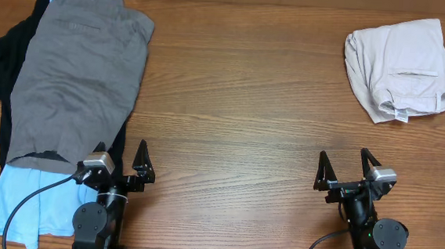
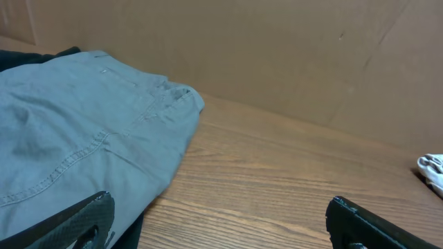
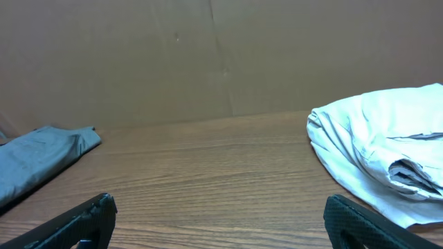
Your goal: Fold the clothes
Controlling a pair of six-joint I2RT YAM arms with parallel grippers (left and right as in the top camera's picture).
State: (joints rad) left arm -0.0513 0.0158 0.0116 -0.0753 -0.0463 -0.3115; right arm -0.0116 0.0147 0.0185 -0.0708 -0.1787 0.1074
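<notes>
The grey shorts (image 1: 81, 75) lie spread flat at the far left, on top of a black garment (image 1: 3, 54) and a light-blue shirt (image 1: 29, 197) that sticks out at the near end. In the left wrist view the grey shorts (image 2: 83, 131) fill the left side. Beige shorts (image 1: 403, 70) sit folded in a bundle at the far right, and the same beige shorts (image 3: 387, 149) show in the right wrist view. My left gripper (image 1: 123, 146) stands open beside the pile's near right corner and holds nothing. My right gripper (image 1: 344, 155) is open over bare wood.
The wooden table (image 1: 240, 102) runs between the two piles. A brown cardboard wall (image 3: 208, 55) closes off the far edge. Both arm bases stand at the near edge, with a black cable (image 1: 24, 205) lying across the light-blue shirt.
</notes>
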